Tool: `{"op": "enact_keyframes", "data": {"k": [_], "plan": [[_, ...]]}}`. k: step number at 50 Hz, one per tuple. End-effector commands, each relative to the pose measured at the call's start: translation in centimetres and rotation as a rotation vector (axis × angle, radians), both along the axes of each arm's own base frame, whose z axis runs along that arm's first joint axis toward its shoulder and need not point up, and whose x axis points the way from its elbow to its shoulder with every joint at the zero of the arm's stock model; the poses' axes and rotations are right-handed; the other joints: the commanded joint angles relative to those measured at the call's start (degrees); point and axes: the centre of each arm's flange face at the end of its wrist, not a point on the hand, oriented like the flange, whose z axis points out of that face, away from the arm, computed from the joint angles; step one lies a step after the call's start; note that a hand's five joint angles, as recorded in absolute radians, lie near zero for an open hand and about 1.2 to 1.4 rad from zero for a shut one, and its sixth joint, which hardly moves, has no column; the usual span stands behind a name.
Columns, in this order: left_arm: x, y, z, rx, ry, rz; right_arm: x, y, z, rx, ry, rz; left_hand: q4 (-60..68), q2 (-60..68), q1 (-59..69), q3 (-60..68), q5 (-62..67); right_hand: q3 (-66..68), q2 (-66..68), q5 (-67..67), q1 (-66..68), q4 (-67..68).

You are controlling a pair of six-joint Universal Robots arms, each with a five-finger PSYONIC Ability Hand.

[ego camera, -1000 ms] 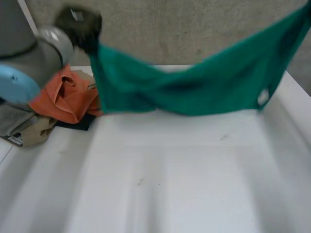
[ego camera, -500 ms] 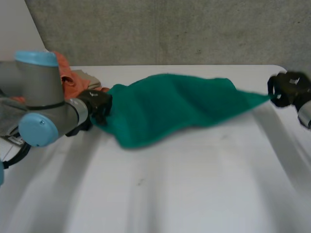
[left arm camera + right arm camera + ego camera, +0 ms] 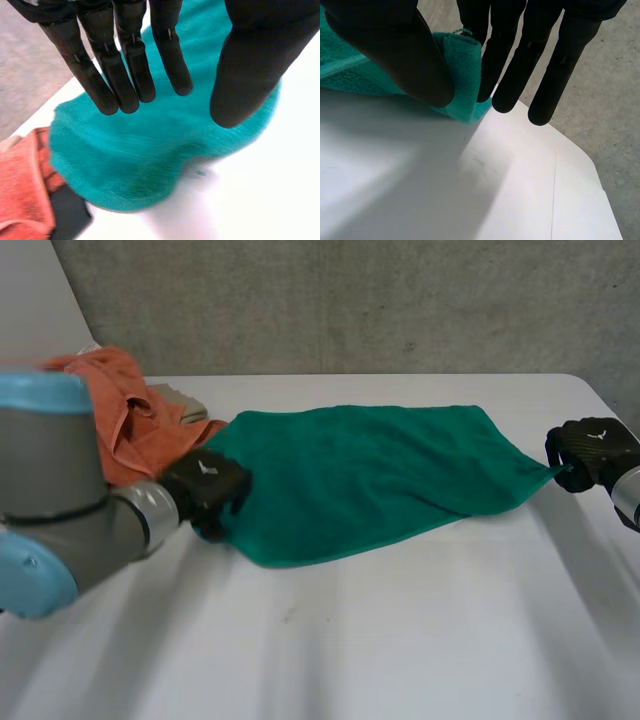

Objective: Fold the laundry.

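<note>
From the head view, the green towel (image 3: 370, 475) lies spread on the white table (image 3: 400, 640), and its long axis runs across from one hand to the other. The left hand (image 3: 205, 490) is at the end beside the orange clothes (image 3: 120, 425). The right hand (image 3: 592, 450) is at the opposite corner.

From the left wrist view, the left hand (image 3: 255, 55) has straight fingers with the thumb apart and holds nothing. The green towel (image 3: 140, 155) lies just under its fingertips.

From the right wrist view, the right hand (image 3: 390, 50) seems to pinch a corner of the green towel (image 3: 465, 75) between thumb and fingers, though the shade there makes me a little unsure. I judge that the fold must carry one end along this axis.
</note>
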Motion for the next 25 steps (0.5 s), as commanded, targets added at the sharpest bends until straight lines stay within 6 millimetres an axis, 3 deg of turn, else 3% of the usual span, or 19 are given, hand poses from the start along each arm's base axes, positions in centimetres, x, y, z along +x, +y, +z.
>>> {"op": "enact_keyframes", "data": {"k": [1,3,8,12,25], "plan": [[-0.5,1.2,-3.7,0.031,-0.145,-0.051,0.1,0.1,-0.2,-0.002,0.02,0.008,14.84,14.79,13.33,14.92,15.1,11.65,12.35,12.46,15.48,11.3],[-0.5,0.9,-4.3,0.037,-0.159,-0.039,0.1,0.1,-0.3,-0.001,0.026,0.009,13.67,13.62,12.16,13.75,13.93,11.65,12.35,12.46,15.48,11.3],[-0.6,-0.8,-4.8,0.031,-0.156,-0.004,0.3,0.3,-0.5,0.002,0.036,0.017,-10.16,-10.2,-11.67,-10.08,-9.9,11.65,12.35,12.46,15.48,11.3],[-1.2,-1.7,-4.7,0.01,-0.136,0.003,0.3,0.5,-0.5,0.004,0.039,0.022,-19.11,-19.16,-20.63,-19.04,-18.86,11.65,12.35,12.46,15.48,11.3],[-3.6,-4.0,-4.9,-0.075,-0.094,0.006,0.4,0.9,-0.2,0.001,0.041,0.026,-17.29,-17.34,-18.8,-17.22,-17.03,11.65,12.35,12.46,15.48,11.3]]}}
